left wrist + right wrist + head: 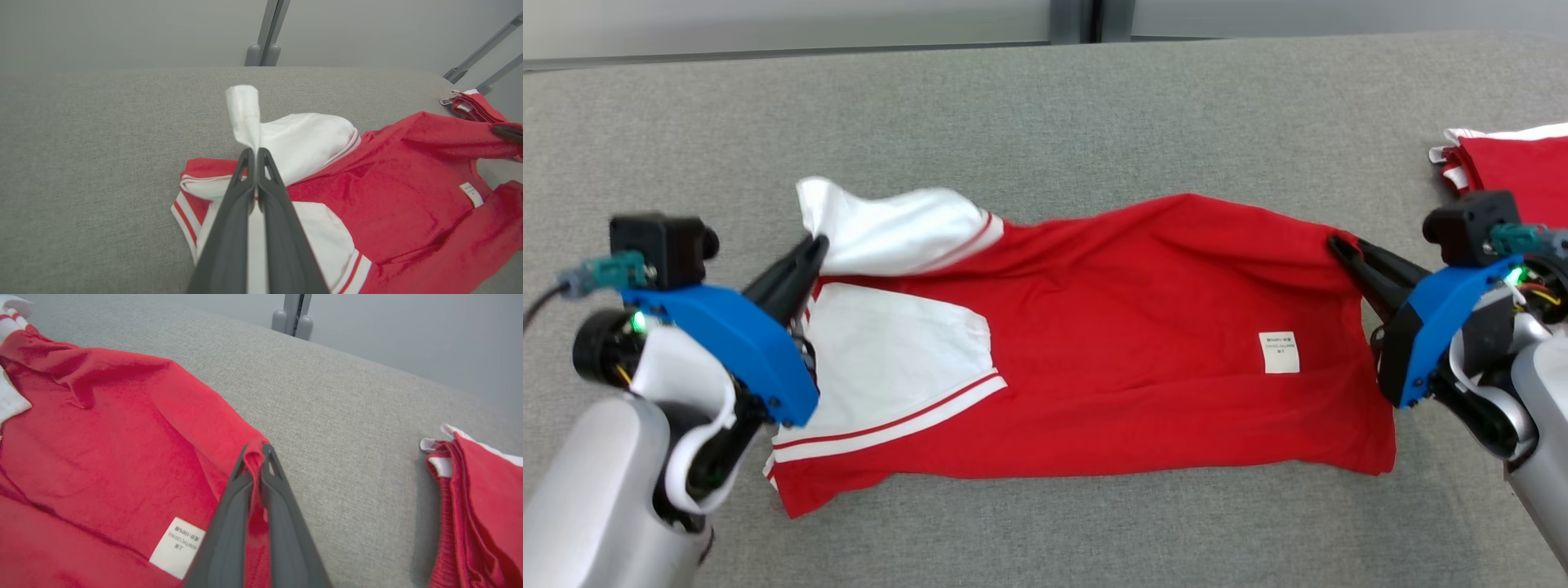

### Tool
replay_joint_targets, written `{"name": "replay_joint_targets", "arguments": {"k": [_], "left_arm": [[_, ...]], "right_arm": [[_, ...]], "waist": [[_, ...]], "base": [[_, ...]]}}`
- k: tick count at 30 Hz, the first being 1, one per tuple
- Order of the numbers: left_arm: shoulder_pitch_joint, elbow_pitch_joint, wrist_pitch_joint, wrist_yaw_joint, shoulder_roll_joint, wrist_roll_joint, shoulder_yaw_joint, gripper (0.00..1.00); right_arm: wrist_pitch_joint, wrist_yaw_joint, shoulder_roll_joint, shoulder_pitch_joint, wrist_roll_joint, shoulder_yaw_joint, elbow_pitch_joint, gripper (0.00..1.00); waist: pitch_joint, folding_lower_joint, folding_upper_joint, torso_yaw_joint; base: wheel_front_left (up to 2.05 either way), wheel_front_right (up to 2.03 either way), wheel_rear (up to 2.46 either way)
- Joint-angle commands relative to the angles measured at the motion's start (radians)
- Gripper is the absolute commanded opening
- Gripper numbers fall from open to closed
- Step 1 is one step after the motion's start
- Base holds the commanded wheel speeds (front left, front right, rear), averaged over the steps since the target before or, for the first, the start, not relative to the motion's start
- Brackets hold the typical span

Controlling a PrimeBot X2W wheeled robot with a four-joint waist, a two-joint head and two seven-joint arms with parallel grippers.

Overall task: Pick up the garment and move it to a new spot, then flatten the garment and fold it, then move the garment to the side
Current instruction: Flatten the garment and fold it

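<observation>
Red-and-white garment point(1111, 327) lies spread across the middle of the grey surface point(1045, 114). Left gripper point(814, 245) is clamped tight on its white sleeve, and right gripper point(1337, 243) is clamped on its red far-right corner. Folded red cloth point(1515, 167) sits at the surface's right edge.

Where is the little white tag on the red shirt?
In the head view, the white tag sits on the right part of the red shirt, near the right gripper pinching its edge.

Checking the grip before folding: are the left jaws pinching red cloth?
No, the left gripper has its jaws shut on white cloth of the garment.
</observation>
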Motion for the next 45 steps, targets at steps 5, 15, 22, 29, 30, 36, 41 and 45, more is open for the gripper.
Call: {"name": "replay_joint_targets", "arguments": {"k": [5,15,22,29,30,36,41,45], "left_arm": [[0.091,0.003,-0.068,0.016,-0.022,-0.019,0.016,0.00],[0.218,-0.039,-0.143,0.031,-0.035,-0.036,0.027,0.00],[0.267,-0.053,-0.137,0.041,-0.041,-0.053,0.020,0.00],[0.298,-0.007,-0.143,0.059,-0.040,-0.072,0.036,0.00],[0.301,0.001,-0.147,0.063,-0.043,-0.076,0.041,0.00],[0.327,0.018,-0.229,0.073,-0.066,-0.070,0.064,1.00],[0.348,-0.023,-0.355,0.098,-0.086,-0.043,0.112,1.00],[0.353,-0.045,-0.435,0.120,-0.113,-0.012,0.117,1.00]], "right_arm": [[-0.019,0.000,0.009,0.091,-0.009,-0.066,-0.044,0.00],[0.001,0.000,-0.004,0.258,-0.067,-0.142,-0.189,0.00],[0.057,0.000,-0.058,0.311,-0.095,-0.096,-0.271,0.00],[0.059,0.000,-0.133,0.302,-0.132,-0.004,-0.311,0.20],[0.047,0.000,-0.145,0.299,-0.142,0.008,-0.312,0.31],[-0.078,0.000,-0.186,0.340,-0.244,0.031,-0.322,1.00],[-0.094,0.000,-0.139,0.422,-0.228,-0.042,-0.315,1.00],[-0.109,0.000,-0.064,0.475,-0.202,-0.168,-0.312,1.00]], "waist": [[-0.015,0.0002,0.0001,0.010],[-0.053,0.0002,0.0001,0.013],[-0.064,0.0002,0.0001,0.011],[-0.061,0.0002,0.0001,0.010],[-0.060,0.0002,0.0001,0.010],[-0.066,0.0002,0.0001,0.004],[-0.077,0.0002,0.0001,-0.001],[-0.087,0.0002,0.0001,-0.003]], "base": [[0.00,0.00,0.00],[0.00,0.00,0.00],[0.00,0.00,0.00],[0.00,0.00,0.00],[0.00,0.00,0.00],[0.00,0.00,0.00],[0.00,0.00,0.00],[0.00,0.00,0.00]]}}
